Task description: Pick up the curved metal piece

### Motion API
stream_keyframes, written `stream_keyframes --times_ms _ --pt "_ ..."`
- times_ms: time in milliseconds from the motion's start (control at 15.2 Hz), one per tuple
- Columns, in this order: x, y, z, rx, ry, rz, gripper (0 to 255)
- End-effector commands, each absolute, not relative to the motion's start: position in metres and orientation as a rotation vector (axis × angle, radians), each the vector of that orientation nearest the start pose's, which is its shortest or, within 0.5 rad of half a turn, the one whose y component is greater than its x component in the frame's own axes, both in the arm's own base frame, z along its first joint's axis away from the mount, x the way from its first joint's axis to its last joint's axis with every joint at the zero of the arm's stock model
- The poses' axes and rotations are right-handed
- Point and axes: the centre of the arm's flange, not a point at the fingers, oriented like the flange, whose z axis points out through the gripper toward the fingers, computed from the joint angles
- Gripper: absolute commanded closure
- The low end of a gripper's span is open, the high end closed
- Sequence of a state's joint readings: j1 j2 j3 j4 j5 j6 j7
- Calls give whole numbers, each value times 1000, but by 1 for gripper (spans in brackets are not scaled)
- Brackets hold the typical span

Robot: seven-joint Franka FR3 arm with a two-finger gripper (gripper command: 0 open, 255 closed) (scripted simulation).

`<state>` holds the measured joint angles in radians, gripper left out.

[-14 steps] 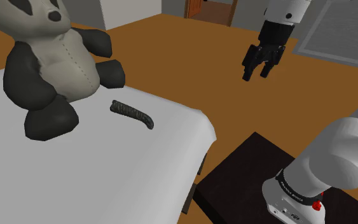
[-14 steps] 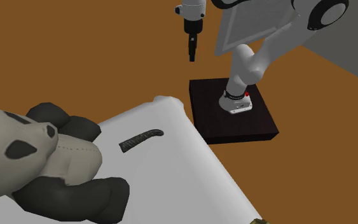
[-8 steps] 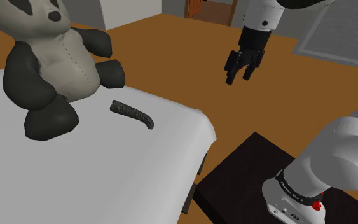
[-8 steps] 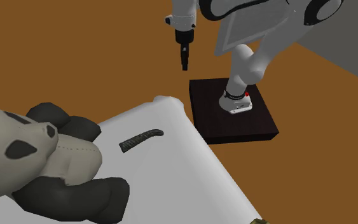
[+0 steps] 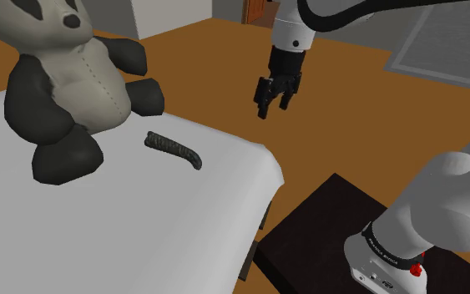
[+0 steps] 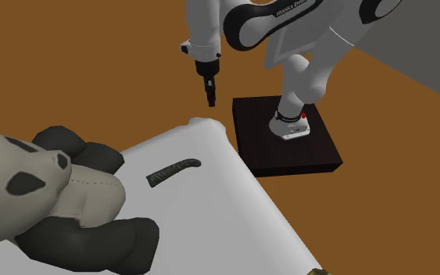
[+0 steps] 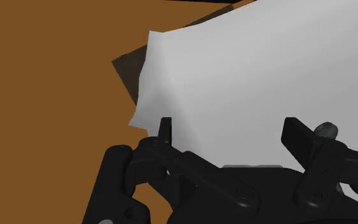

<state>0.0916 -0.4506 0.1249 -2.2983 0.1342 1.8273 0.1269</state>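
**Inspector A:** Start with the largest item.

**Inspector B:** A white surface with a draped corner takes up the shoulder view's left and near side. The floor around it is brown. A black and grey panda toy sits on the surface at the far left. The white arm rises from a dark box stand at the shoulder view's near right.

**Inspector A:** The pincer?

**Inspector B:** The gripper points down with its fingers standing apart and nothing between them. It hangs over the floor just beyond the surface's corner, well apart from the target.

**Inspector A:** And the target?

**Inspector B:** The curved piece is dark, mottled grey. It lies flat on the white surface between the panda toy and that corner, near the toy's foot but not touching it. In the shoulder view its long axis runs from far left to near right. The right end hooks towards the near side.
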Motion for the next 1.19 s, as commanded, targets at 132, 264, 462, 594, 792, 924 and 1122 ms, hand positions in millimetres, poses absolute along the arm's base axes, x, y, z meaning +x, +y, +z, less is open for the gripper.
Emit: stream_keyframes --times_ms 132,264,462,594,792,924,1122 --pt "436 146 495 -3072 -180 46 0" --pt "450 167 486 -3072 -237 44 0" --pt "471 199 472 -3069 -323 40 0" --pt "483 221 463 -3066 -380 37 0" --pt "500 254 449 -3060 -466 32 0" --pt "511 277 440 -3055 -524 30 0" --pt "525 312 425 -3045 -610 25 0"
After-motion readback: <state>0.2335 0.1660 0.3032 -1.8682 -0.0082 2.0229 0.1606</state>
